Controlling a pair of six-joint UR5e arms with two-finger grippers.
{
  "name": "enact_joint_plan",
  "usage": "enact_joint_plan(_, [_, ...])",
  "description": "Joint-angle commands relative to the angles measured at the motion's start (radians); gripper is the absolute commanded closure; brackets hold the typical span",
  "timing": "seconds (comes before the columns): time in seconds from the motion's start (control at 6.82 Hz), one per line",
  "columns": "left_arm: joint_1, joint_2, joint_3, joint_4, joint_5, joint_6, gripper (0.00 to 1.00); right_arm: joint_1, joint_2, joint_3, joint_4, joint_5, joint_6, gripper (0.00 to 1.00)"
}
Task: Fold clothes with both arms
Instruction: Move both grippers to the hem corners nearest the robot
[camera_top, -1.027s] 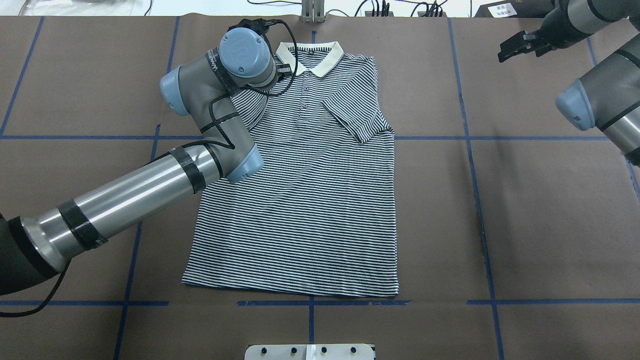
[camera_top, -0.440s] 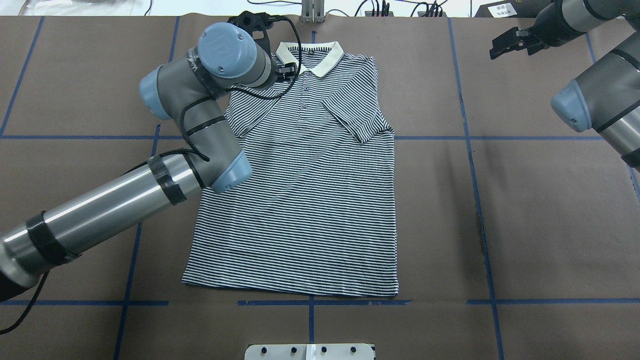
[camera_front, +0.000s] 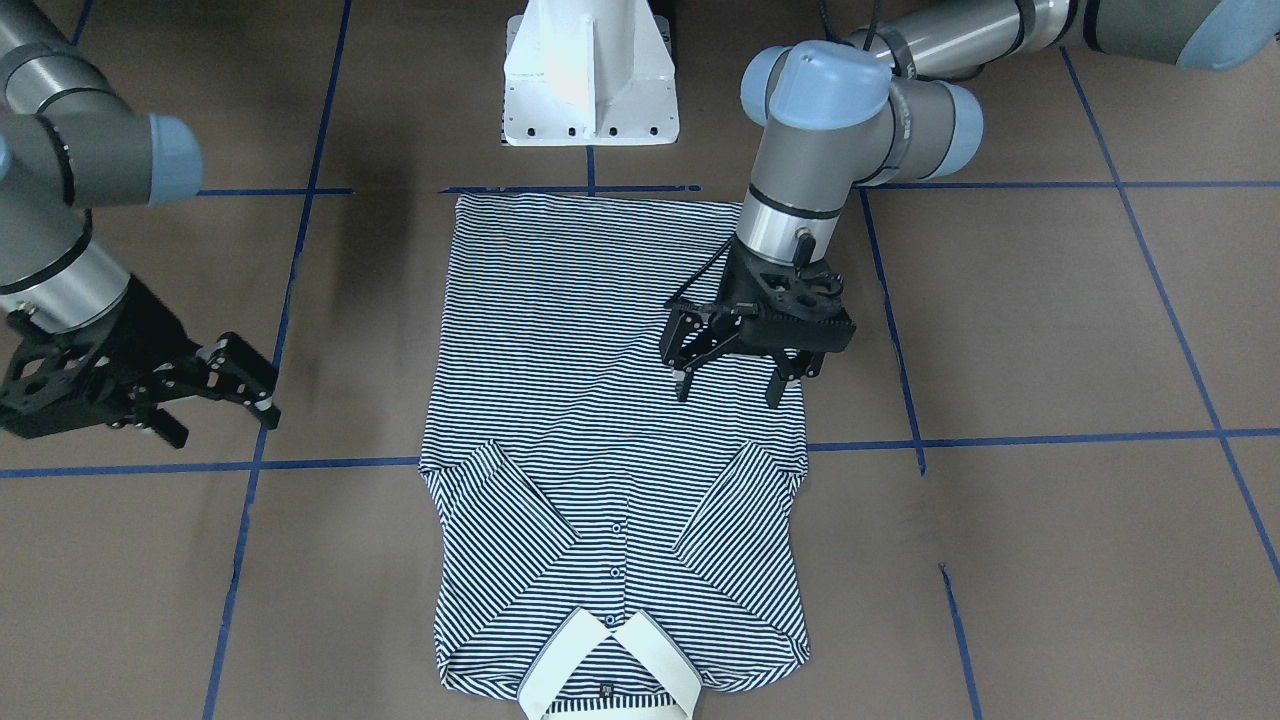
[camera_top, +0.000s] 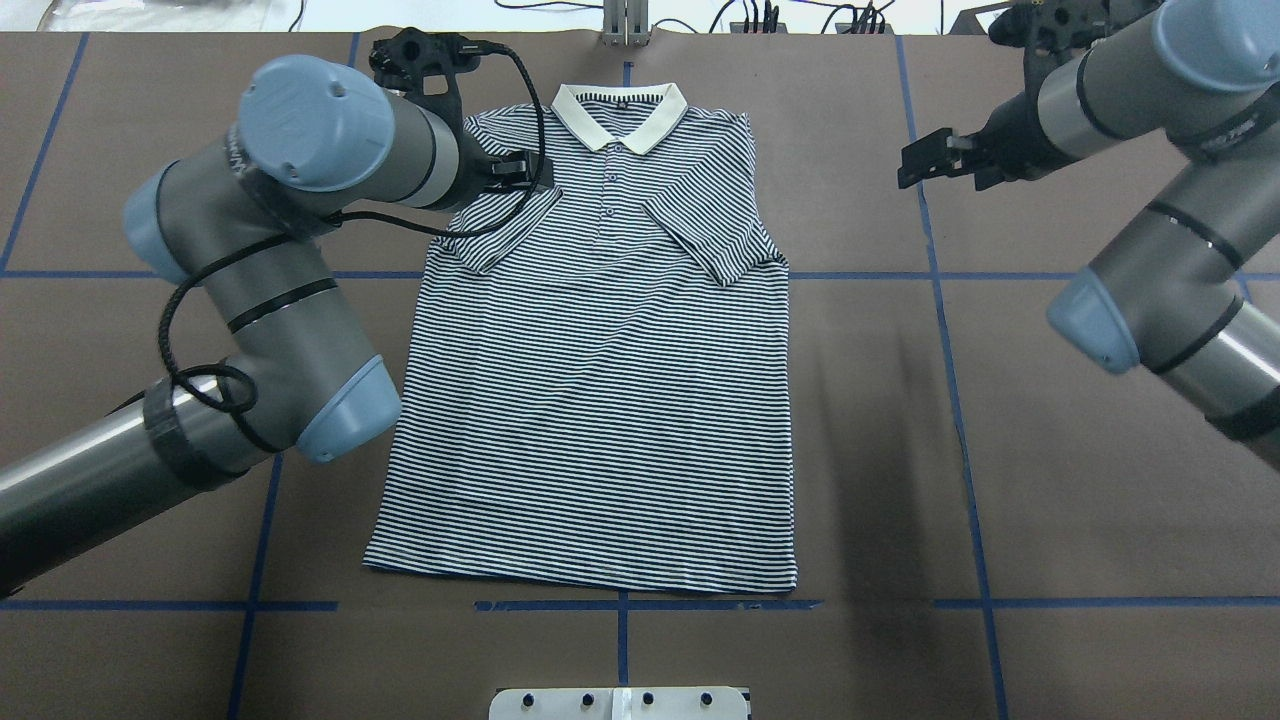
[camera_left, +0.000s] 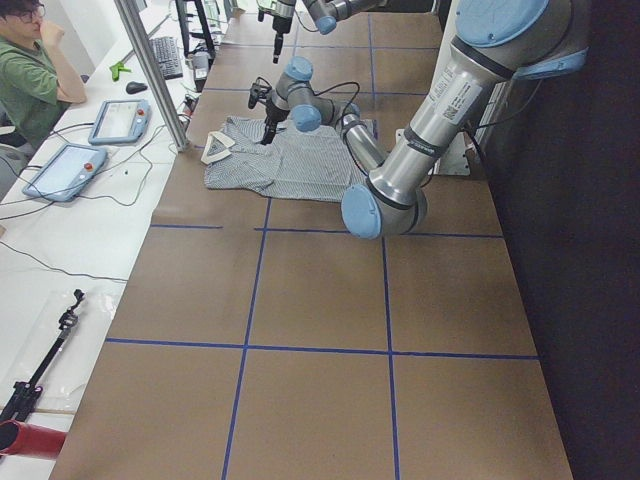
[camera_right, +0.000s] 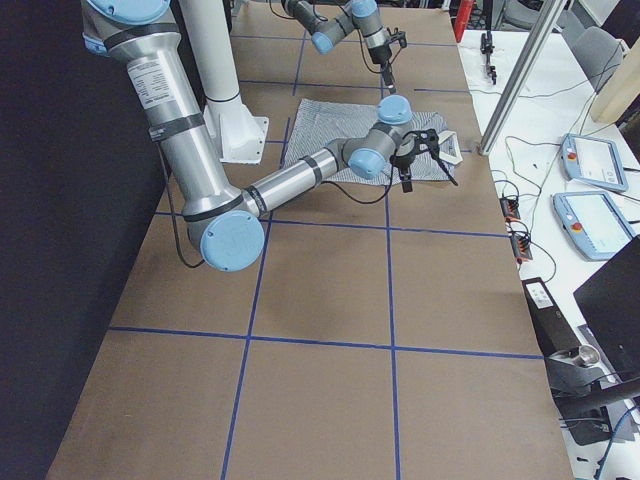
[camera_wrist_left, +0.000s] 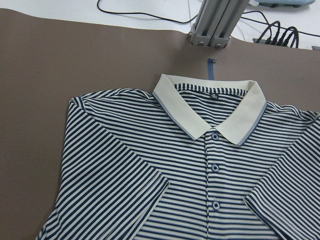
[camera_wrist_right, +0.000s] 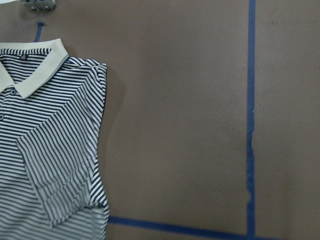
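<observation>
The striped polo shirt (camera_top: 600, 400) lies flat and face up on the brown table, cream collar (camera_top: 620, 115) at the far edge. Both short sleeves are folded inward over its chest (camera_front: 610, 520). My left gripper (camera_front: 728, 390) hangs open high above the shirt's side, beside the folded left sleeve (camera_top: 495, 230), with nothing between its fingers. My right gripper (camera_front: 215, 405) is open and empty over bare table, well clear of the shirt's other side (camera_top: 925, 160). The left wrist view shows the collar and buttons (camera_wrist_left: 215, 167); the right wrist view shows the folded right sleeve (camera_wrist_right: 55, 165).
Blue tape lines (camera_top: 940, 300) grid the table. The white pedestal base (camera_front: 590, 80) stands just behind the hem. An aluminium post (camera_top: 625, 25) and cables sit past the collar. A person (camera_left: 30, 70) sits at a side desk with pendants (camera_left: 120, 120).
My left arm has swung back toward the left, lifting its gripper up off the folded left sleeve. My right gripper has moved in toward the shirt.
</observation>
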Motion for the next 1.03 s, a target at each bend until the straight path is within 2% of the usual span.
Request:
enact_joint_plan(0.0, [0.104,0.177,-0.210,0.019,0.005,-0.031,0.00,-0.298,-0.149,0.271,-0.048,-0.250,0.315,0.00])
enact_joint_plan(0.15, [0.167,0.208,-0.226,0.016,0.014,-0.136,0.00,-0.456,-0.146,0.382,-0.205,-0.388,0.453,0.03])
enact_joint_plan(0.29, [0.235,0.263,-0.252,0.016,0.065,-0.185,0.00,-0.615,-0.137,0.459,-0.340,-0.552,0.582,0.05])
enact_joint_plan(0.44, [0.301,0.332,-0.286,0.014,0.108,-0.219,0.00,-0.705,-0.137,0.473,-0.348,-0.627,0.647,0.05])
enact_joint_plan(0.59, [0.327,0.404,-0.312,0.013,0.109,-0.264,0.15,-0.748,-0.137,0.472,-0.358,-0.665,0.678,0.09])
enact_joint_plan(0.73, [0.371,0.473,-0.317,0.010,0.110,-0.320,0.37,-0.764,-0.137,0.473,-0.358,-0.688,0.691,0.10])
enact_joint_plan(0.88, [0.401,0.490,-0.318,0.010,0.112,-0.330,0.40,-0.767,-0.137,0.472,-0.358,-0.690,0.689,0.09])
